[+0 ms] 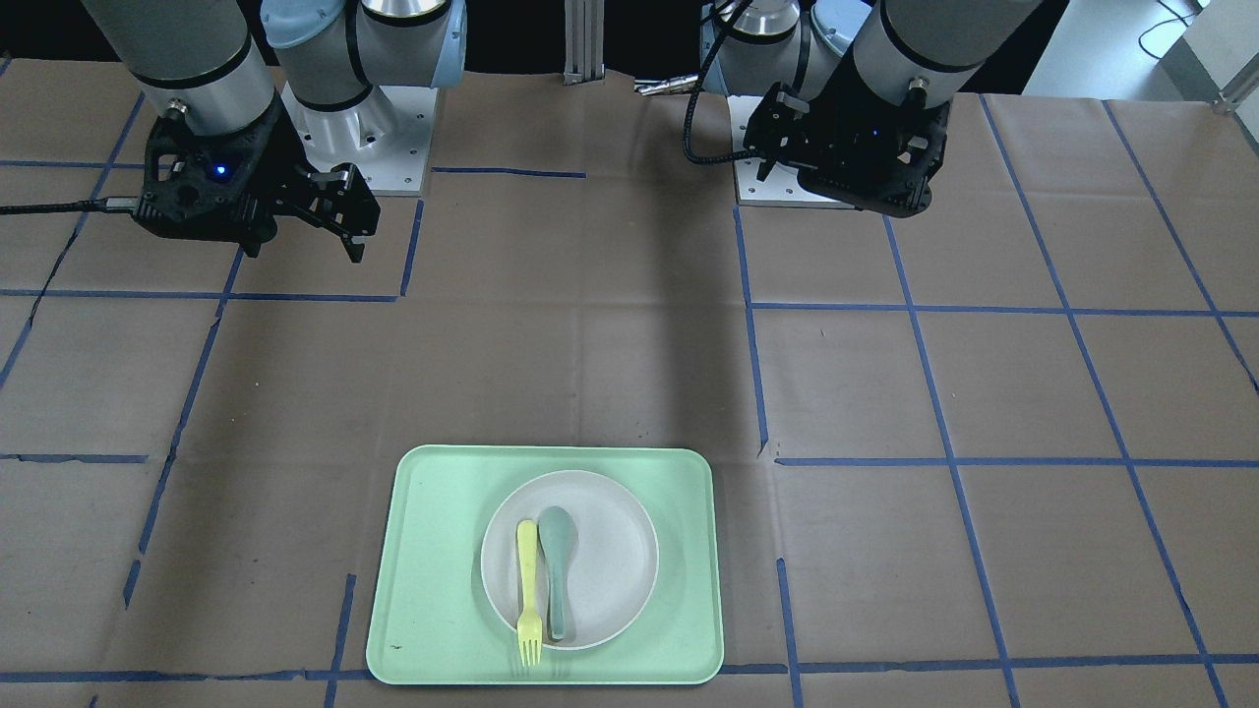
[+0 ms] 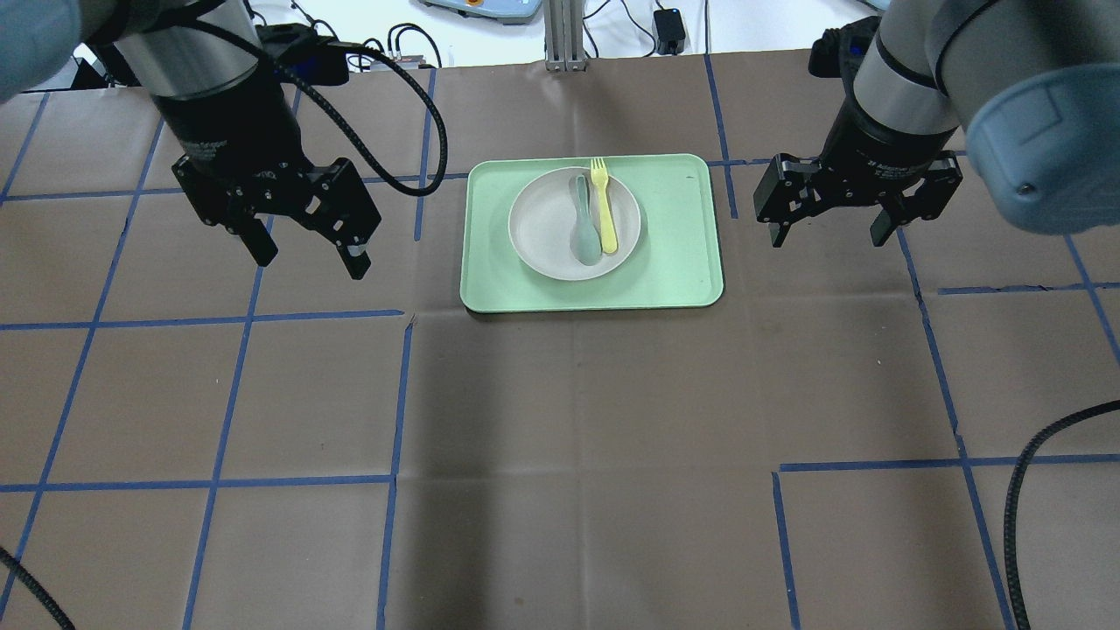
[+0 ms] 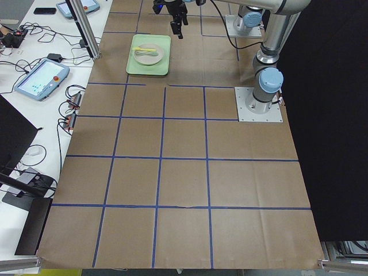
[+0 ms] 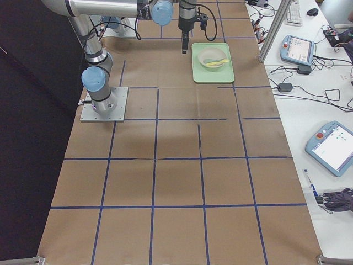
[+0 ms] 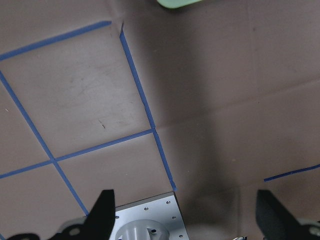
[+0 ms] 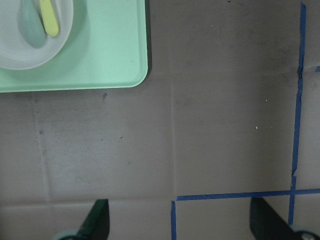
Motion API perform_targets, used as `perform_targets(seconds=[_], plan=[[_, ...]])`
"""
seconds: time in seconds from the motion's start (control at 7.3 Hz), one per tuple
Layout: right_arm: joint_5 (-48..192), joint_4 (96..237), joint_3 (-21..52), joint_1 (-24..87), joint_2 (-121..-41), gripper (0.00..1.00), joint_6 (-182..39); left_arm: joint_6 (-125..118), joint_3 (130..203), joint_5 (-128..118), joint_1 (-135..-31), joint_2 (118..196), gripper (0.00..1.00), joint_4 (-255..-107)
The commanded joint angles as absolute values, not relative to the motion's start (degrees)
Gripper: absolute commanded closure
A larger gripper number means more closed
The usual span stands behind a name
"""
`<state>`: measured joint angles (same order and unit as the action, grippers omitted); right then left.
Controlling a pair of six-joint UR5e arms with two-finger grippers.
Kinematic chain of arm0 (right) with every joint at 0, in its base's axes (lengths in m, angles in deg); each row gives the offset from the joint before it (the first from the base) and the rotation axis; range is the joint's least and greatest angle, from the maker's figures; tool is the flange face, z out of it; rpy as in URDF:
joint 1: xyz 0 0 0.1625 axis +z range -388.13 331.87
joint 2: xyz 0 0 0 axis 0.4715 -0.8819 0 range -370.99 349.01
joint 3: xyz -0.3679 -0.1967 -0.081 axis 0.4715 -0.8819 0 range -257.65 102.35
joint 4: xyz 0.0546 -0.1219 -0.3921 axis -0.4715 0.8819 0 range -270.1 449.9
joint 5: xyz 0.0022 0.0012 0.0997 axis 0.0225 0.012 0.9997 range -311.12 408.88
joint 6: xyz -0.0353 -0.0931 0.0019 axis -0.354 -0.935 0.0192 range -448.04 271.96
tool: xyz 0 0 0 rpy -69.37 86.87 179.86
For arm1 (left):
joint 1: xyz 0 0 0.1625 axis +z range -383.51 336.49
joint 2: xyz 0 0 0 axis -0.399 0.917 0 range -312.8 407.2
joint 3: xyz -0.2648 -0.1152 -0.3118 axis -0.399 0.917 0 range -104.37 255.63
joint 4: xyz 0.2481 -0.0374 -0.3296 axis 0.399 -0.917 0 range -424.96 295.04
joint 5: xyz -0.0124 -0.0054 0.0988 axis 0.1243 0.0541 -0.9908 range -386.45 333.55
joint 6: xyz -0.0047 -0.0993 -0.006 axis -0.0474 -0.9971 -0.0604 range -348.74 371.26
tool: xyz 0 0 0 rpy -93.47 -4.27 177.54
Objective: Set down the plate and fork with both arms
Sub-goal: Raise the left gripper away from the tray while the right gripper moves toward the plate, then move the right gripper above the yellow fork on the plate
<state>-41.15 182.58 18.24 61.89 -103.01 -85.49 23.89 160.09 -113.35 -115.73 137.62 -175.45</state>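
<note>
- Round off-white plastic plate (image 2: 538, 223) sits in the middle of a rectangular light-green tray (image 2: 674, 262), upper middle of the overhead view.
- Slim yellow plastic fork (image 2: 604, 210) lies in it right beside a grey-green spoon (image 2: 584, 236), tines poking over the rim.
- Left gripper (image 2: 311, 261), upper left: jaws spread, over the brown paper table cover (image 2: 569, 437).
- Right gripper (image 2: 827, 236), upper right: jaws spread too, just off the tray's side.
</note>
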Motion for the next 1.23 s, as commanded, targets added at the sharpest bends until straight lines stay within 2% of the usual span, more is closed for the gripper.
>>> perform_targets(seconds=[0.0,0.27,1.1], plan=[[-40.7,184.5,18.0,62.0,-102.1,0.0,-85.2,18.6,169.1,-113.4,-115.7,131.7,0.01,-170.3],[-40.4,187.5,16.4,63.3,-98.3,0.0,-84.8,17.8,171.0,-114.2,-115.7,129.6,0.01,-169.7],[-41.1,192.8,-1.6,73.9,-76.8,0.0,-78.1,12.8,173.0,-117.5,-115.5,128.0,0.01,-162.8]])
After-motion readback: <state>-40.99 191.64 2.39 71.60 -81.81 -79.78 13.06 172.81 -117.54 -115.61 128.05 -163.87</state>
